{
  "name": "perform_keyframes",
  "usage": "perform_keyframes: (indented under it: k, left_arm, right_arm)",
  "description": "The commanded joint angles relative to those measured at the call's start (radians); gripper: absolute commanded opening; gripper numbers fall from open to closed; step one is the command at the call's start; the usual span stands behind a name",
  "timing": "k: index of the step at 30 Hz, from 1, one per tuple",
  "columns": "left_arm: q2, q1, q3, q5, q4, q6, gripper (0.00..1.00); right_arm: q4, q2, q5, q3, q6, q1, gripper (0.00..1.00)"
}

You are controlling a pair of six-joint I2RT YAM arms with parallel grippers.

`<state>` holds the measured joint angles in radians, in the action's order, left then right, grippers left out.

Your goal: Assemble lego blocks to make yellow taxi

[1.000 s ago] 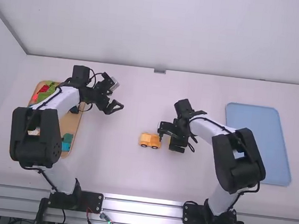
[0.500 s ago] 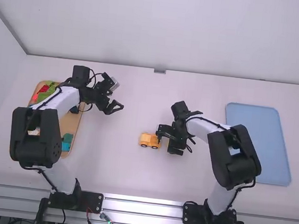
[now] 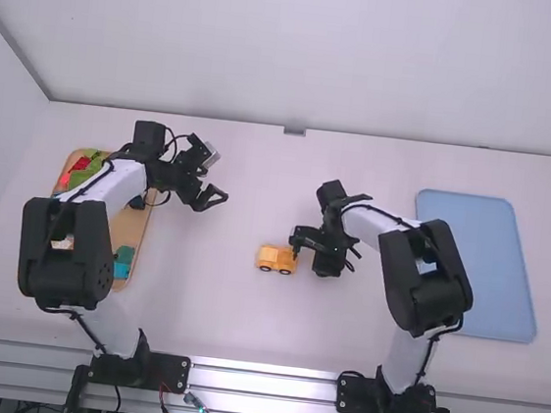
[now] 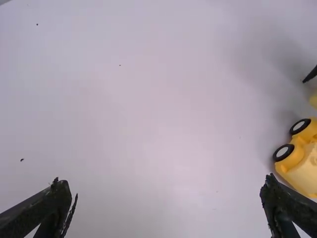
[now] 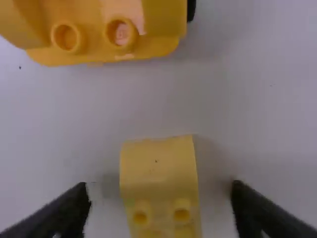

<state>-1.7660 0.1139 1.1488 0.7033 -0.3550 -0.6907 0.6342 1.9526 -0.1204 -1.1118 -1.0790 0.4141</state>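
Over the mid-table my right gripper [image 3: 310, 254] hangs just right of the yellow-orange wheeled base [image 3: 276, 258]. In the right wrist view, a small pale-yellow block [image 5: 159, 171] with studs lies between the spread fingers of my right gripper [image 5: 161, 191], with gaps on both sides. The studded edge of the wheeled base [image 5: 99, 52] is close by, apart from the block. My left gripper [image 3: 215, 200] is open above the table, near the wooden tray. In the left wrist view nothing is between the fingers of my left gripper [image 4: 165, 186]; the wheeled base [image 4: 302, 171] lies beyond one finger.
At the left, a wooden tray [image 3: 131, 226] holds red, green and teal blocks, partly under the left arm. A blue tray [image 3: 477, 262] lies on the right side, partly behind the right arm. A wall runs along the table's far edge.
The right arm's elbow has swung left, and its gripper has shifted slightly at the wheeled base's right side. The left arm and the wheeled base have kept still.
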Motion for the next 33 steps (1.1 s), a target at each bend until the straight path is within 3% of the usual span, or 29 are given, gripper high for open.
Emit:
perform_keyframes:
  k: [1,2,4,5,7,9,20,23,25,30,33]
  left_arm:
    - [0.026,-0.002,-0.010,0.019,-0.007,0.006,0.99]
    - [0.026,-0.002,-0.010,0.019,-0.006,0.006,0.99]
    - [0.026,-0.003,-0.010,0.019,-0.006,0.006,0.99]
    - [0.026,-0.003,-0.010,0.019,-0.006,0.006,0.99]
    - [0.026,-0.003,-0.010,0.019,-0.007,0.006,0.99]
    - [0.026,-0.002,-0.010,0.019,-0.006,0.006,0.99]
    - [0.026,-0.002,-0.010,0.024,0.028,0.007,0.99]
    - [0.026,-0.002,-0.010,0.023,0.040,0.010,0.99]
    - [0.025,-0.002,-0.010,0.022,0.048,0.022,0.99]
    - [0.026,-0.003,-0.010,0.023,0.064,0.052,0.99]
    - [0.025,-0.003,-0.010,0.023,0.064,0.051,0.99]
  right_arm:
    - [0.007,0.019,-0.002,-0.020,0.008,-0.003,0.44]
    - [0.007,0.019,-0.002,-0.020,0.008,-0.003,0.40]
    - [0.007,0.019,-0.006,-0.020,0.009,-0.003,0.20]
    - [0.007,0.019,-0.006,-0.020,0.009,-0.003,0.20]
    - [0.010,0.019,-0.002,-0.020,0.040,0.007,0.06]
    - [0.009,0.019,0.003,-0.021,0.098,0.006,0.00]
    - [-0.067,0.018,0.024,-0.035,0.809,-0.002,0.00]
    - [-0.058,0.018,0.017,-0.048,1.133,-0.002,0.00]
    - [-0.061,0.018,0.017,-0.048,1.212,-0.005,0.00]
    - [-0.053,0.018,0.000,-0.047,1.775,-0.023,0.00]
    - [-0.035,0.018,-0.037,-0.046,1.943,-0.037,0.00]
